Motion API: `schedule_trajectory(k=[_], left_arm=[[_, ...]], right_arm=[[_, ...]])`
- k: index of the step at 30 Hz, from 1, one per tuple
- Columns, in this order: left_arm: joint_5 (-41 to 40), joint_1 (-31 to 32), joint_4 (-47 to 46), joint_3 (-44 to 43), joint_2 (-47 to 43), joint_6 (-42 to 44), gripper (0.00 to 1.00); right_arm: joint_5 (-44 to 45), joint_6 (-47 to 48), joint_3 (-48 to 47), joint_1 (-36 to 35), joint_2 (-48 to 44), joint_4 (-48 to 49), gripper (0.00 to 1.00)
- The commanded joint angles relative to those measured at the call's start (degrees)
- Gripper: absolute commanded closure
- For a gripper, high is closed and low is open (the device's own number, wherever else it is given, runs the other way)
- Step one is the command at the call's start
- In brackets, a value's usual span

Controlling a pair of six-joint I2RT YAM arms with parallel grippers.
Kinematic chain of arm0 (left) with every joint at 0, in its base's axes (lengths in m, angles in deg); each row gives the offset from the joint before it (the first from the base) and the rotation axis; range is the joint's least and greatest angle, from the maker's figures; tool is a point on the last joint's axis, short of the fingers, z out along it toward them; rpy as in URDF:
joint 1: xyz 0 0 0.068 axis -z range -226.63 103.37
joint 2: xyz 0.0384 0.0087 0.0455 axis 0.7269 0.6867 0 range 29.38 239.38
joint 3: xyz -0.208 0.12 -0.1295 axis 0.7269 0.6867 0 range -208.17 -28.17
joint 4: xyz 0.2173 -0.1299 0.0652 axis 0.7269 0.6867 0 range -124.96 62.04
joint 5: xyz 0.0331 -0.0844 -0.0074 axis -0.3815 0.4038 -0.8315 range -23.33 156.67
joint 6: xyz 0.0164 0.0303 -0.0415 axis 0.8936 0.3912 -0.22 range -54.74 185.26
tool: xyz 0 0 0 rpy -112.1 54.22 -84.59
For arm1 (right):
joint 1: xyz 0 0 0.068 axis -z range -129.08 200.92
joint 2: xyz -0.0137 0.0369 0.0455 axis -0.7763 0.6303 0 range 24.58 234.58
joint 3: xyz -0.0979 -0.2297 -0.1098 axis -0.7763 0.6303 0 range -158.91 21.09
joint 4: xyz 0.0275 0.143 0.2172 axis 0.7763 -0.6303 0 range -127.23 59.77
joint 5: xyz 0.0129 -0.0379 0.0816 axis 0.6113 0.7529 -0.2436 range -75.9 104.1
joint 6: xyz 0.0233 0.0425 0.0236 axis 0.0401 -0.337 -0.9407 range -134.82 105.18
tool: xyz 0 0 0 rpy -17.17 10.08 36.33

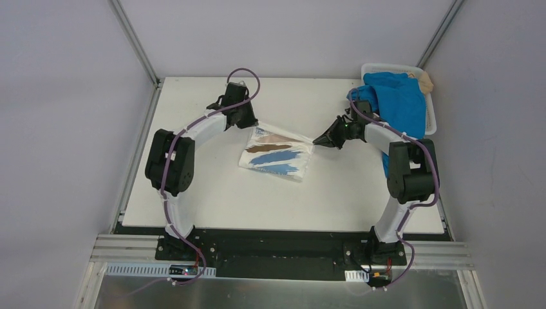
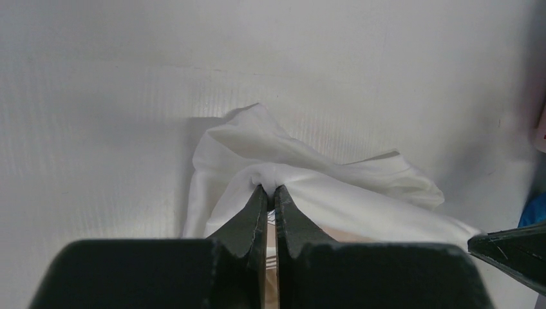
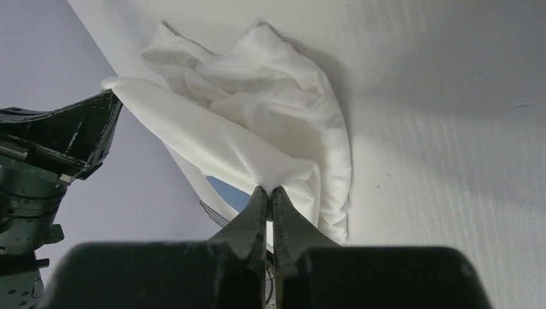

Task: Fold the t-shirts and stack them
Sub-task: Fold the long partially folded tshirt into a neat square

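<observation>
grip: clamped tight on thin pinches of the white brush-stroke tee (image 1: 277,154), with left fingers (image 2: 259,201) and right fingers (image 3: 257,203) alike | where: mostly on the desk (image 1: 212,193), left of the basket (image 1: 386,65) | risk: probably slips out mid-fold, or drags crooked if pulled unevenly

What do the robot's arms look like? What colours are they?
The left arm and right arm have smooth white tubes joined by chunky black joints, and they stand on black bases. A thin purple cable runs along each arm. The left gripper and right gripper are black, each with two fingers that narrow to a point like a beak.
</observation>
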Motion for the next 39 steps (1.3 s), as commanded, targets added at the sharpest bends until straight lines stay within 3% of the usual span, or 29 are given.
schedule_trajectory(k=[1,3,6,10,12,17,23,25,29,39], left_arm=[[-1.6,-2.1,0.2,-3.8,1.6,1.0,1.00],[-1.8,-2.2,1.3,-4.8,1.9,1.0,0.83],[-1.9,-2.2,2.2,-5.6,0.9,1.2,0.39],[-1.1,-2.1,2.5,-4.0,-3.4,0.3,0.03],[1.2,-2.1,2.5,-2.4,-5.7,-0.6,0.01],[11.0,-1.4,2.2,2.1,-9.1,-3.7,0.01],[19.3,-1.2,-5.7,10.4,-9.5,-9.5,0.01],[21.8,-1.2,-8.4,12.5,-7.8,-11.3,0.01],[24.3,-1.2,-10.9,15.9,-4.8,-12.8,0.01],[18.0,-1.3,-9.3,28.4,-8.3,-11.9,0.01]], right_arm=[[5.3,-0.2,-2.2,1.2,-0.5,-0.6,0.80],[5.2,0.2,-3.0,1.2,-0.5,-1.0,0.67],[5.6,1.5,-5.1,1.1,-1.6,-3.8,0.41],[6.4,0.8,-2.4,0.7,-6.9,-2.9,0.15],[6.3,0.6,-0.8,-0.6,-9.9,-2.3,0.02],[1.5,-2.9,2.8,-8.1,-14.7,3.7,0.01],[-2.9,-18.7,10.9,-15.7,-10.9,29.7,0.01],[-2.3,-20.6,12.7,-16.9,-8.4,34.2,0.01],[-0.2,-21.4,16.9,-16.9,-4.6,36.0,0.01],[3.1,-15.8,28.9,-12.3,-1.5,35.3,0.01]])
